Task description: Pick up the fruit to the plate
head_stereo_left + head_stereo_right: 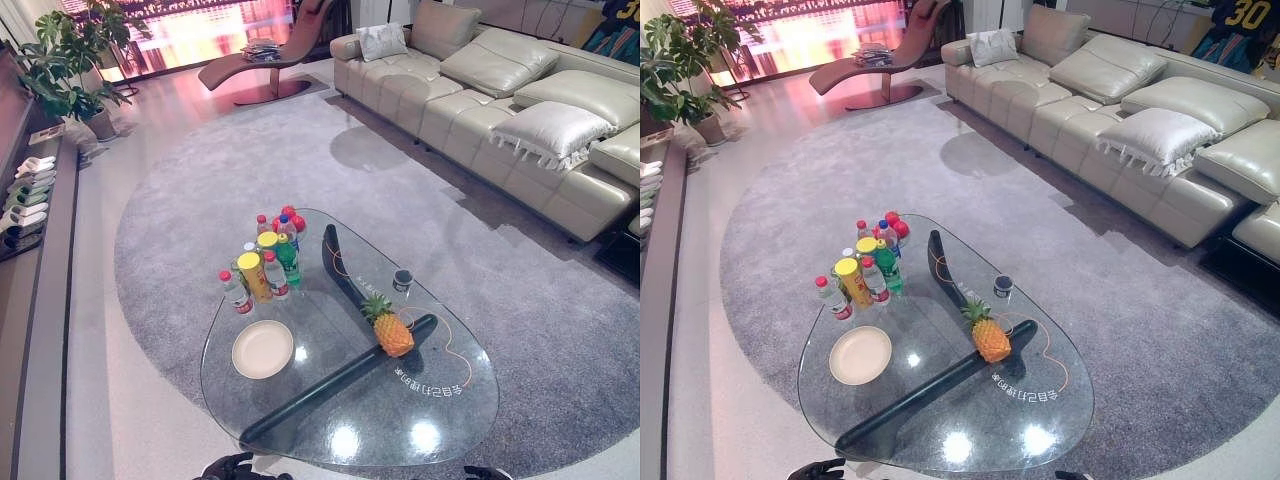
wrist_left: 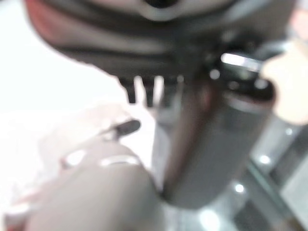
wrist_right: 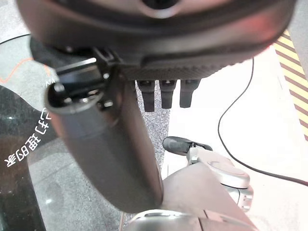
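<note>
We see the pineapple [image 1: 388, 327] lying on its side on the glass table [image 1: 440, 410], well apart from the empty plate [image 1: 263, 349]. Right hand [image 3: 163, 94] fingers hang straight, holding nothing; left hand [image 2: 149, 89] likewise. We advise grasping the fruit's body, below the crown.

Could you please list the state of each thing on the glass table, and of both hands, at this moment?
pineapple: lying on its side on the glass table, not on the plate.
plate: empty, flat on the table, apart from the pineapple.
bottles: upright, capped, clustered beyond the plate.
small dark cup: upright, beyond the pineapple.
left hand: fingers straight, holding nothing.
right hand: fingers straight, holding nothing.
</note>
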Motion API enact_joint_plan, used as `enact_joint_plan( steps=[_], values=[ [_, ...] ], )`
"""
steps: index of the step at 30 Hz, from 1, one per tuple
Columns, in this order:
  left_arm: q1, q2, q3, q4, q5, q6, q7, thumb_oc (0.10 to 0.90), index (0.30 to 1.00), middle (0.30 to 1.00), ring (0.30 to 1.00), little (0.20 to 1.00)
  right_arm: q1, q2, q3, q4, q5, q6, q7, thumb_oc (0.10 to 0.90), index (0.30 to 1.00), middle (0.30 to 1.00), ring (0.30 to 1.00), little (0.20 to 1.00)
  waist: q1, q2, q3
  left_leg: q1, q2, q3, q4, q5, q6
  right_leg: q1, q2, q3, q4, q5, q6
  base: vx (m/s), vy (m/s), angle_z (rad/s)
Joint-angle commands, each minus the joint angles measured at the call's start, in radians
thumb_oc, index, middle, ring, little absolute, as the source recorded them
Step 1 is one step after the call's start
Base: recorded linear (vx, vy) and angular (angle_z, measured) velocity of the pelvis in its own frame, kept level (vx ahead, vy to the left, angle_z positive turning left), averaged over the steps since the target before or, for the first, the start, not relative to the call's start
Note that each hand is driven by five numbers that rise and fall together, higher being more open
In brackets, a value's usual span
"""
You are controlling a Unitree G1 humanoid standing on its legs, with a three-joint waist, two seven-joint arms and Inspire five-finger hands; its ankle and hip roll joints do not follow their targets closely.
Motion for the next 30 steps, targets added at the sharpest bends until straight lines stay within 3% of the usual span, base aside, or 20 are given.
enact_joint_plan(
  steps=[1,30],
  values=[
    [-0.077,0.031,0.013,0.078,-0.004,0.000,-0.004,0.800,0.900,0.900,0.900,0.900,-0.059,-0.012,-0.022,0.068,0.031,-0.004,0.003,0.800,0.900,0.900,0.900,0.900,0.032,-0.015,0.032,0.041,0.122,0.008,0.005,-0.019,-0.062,-0.033,-0.118,-0.076,0.001,0.107,0.066,0.00,0.000,0.00],
    [-0.067,0.038,0.022,0.082,-0.009,0.009,0.004,0.800,0.900,0.900,0.900,0.900,-0.052,-0.016,-0.029,0.073,0.034,-0.007,-0.005,0.800,0.900,0.900,0.900,0.900,0.034,-0.012,0.026,0.048,0.122,0.005,0.005,-0.019,-0.062,-0.023,-0.120,-0.081,0.001,0.105,0.066,0.00,0.000,0.00]
  ],
)
